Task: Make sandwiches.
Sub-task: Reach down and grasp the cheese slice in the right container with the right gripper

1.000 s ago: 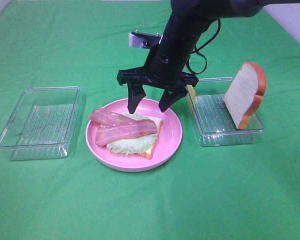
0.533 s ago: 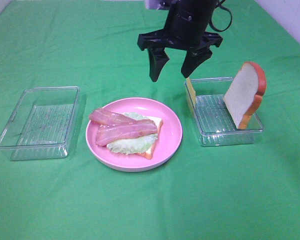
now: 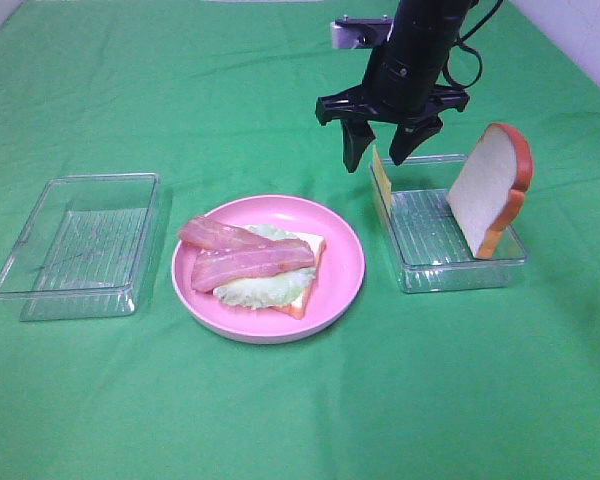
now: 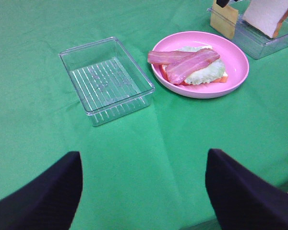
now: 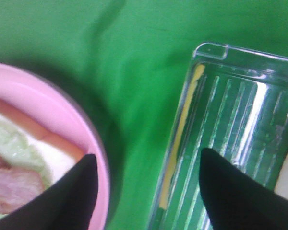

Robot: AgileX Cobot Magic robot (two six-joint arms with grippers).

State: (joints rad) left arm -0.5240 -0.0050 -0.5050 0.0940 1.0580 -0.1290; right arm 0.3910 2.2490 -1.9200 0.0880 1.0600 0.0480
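Presently, the left end effector (image 4: 144, 191) is seen spread wide and empty. The part-built sandwich (image 3: 250, 262) is found on the pink plate (image 3: 345, 272). The right end effector (image 3: 376, 160) is held apart, empty, just over the cheese slice (image 3: 381, 182) standing in the clear tray (image 3: 460, 274).

Bright, even light from above fills the green surface (image 3: 180, 400). Shadows fall soft and faint beside the pink plate (image 3: 348, 270). White glare streaks the ribbed clear tray (image 5: 249, 120). The right wrist view is smeared, the sandwich (image 5: 19, 158) fuzzy.
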